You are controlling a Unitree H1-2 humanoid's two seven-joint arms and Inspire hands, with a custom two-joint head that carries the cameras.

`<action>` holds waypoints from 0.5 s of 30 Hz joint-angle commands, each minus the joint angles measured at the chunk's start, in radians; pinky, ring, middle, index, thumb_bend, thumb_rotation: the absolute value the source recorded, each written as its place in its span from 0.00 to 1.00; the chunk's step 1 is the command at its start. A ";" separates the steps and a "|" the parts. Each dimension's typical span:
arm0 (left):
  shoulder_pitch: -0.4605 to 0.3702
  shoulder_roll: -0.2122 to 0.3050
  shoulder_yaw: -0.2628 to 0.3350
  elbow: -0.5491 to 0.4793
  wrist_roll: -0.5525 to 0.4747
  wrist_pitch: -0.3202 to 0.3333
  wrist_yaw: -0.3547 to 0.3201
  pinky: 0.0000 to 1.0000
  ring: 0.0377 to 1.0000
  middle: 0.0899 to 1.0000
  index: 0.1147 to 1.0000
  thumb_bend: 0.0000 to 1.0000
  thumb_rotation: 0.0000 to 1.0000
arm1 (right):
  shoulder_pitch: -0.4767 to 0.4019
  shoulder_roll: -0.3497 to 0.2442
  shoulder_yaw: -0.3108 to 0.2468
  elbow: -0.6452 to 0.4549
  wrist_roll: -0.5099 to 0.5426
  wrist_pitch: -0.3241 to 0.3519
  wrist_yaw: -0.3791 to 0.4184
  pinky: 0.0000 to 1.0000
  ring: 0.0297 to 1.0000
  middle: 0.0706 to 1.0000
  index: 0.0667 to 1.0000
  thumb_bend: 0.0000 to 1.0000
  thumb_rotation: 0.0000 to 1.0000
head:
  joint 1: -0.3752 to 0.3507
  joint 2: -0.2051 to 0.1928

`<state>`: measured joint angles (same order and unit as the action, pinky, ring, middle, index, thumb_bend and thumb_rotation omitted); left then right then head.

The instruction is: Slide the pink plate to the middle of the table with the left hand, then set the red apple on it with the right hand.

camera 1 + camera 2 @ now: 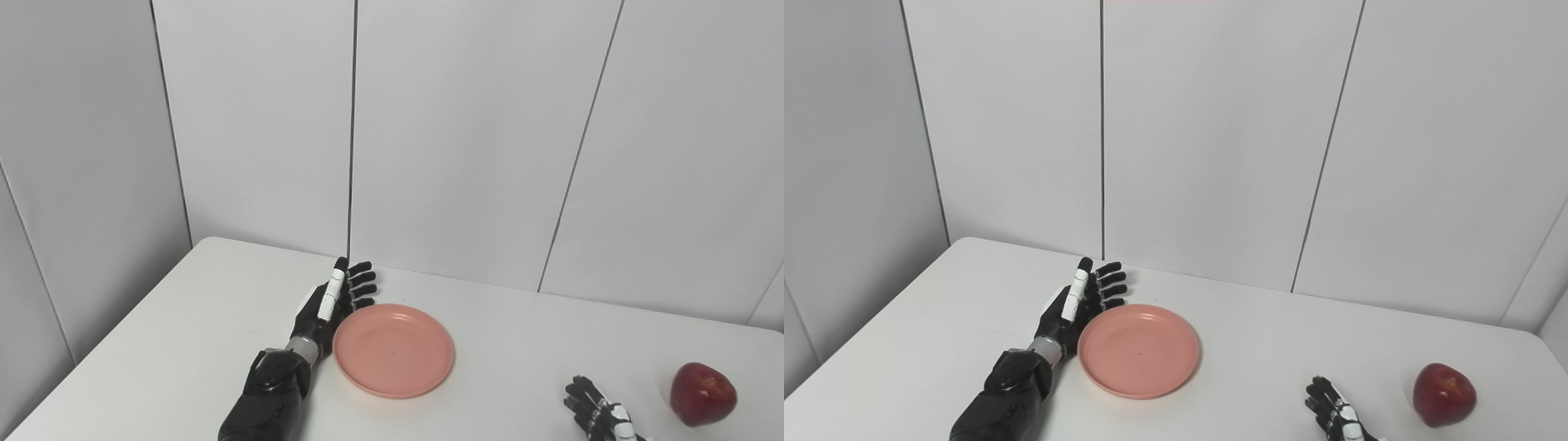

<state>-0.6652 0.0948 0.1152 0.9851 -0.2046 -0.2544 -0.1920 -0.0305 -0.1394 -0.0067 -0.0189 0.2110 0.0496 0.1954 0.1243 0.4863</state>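
The left hand stands on edge on the table, fingers extended and apart, grasping nothing. Its palm side faces the pink plate, and the plate's rim lies against or just beside the palm; actual contact cannot be confirmed. This edge-on posture presents a flat pushing surface to the rim, which suits sliding the plate sideways rather than lifting it.

The plate sits flat and empty on the inner side of the left hand, between the two hands and closer to the left one. It appears to be near the table's middle, so the slide step is judged to be at or close to its end.

The right hand rests low near the bottom edge, fingers spread and released, holding nothing. The red apple stands on the table just outward of this hand, not touching it. This placement keeps the hand within short reach of the apple for the pick. The apple is well apart from the plate.
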 commanded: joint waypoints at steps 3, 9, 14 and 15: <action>0.046 -0.032 -0.012 0.014 0.026 0.066 0.044 0.79 0.82 0.82 0.78 0.89 0.94 | 0.012 0.013 0.018 0.001 -0.002 0.010 0.012 1.00 0.91 0.89 0.88 0.84 1.00 | 0.000 0.001; 0.055 -0.042 -0.023 -0.002 0.046 0.080 0.061 0.77 0.83 0.83 0.79 0.87 0.95 | 0.010 0.014 0.020 0.003 -0.001 0.006 0.013 1.00 0.91 0.89 0.88 0.84 1.00 | -0.002 0.002; 0.059 -0.053 -0.026 -0.010 0.052 0.088 0.069 0.76 0.83 0.82 0.79 0.85 0.95 | 0.010 0.015 0.023 -0.002 -0.007 0.010 0.010 1.00 0.91 0.89 0.88 0.84 1.00 | -0.006 0.005; 0.061 -0.056 -0.028 -0.013 0.051 0.087 0.068 0.76 0.82 0.82 0.79 0.86 0.95 | 0.010 0.016 0.024 -0.002 -0.007 0.010 0.009 1.00 0.91 0.89 0.88 0.84 1.00 | -0.006 0.005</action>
<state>-0.6434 0.0541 0.0949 0.9371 -0.1629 -0.2491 -0.1325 -0.0300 -0.1392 -0.0014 -0.0203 0.2080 0.0496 0.1950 0.1166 0.4909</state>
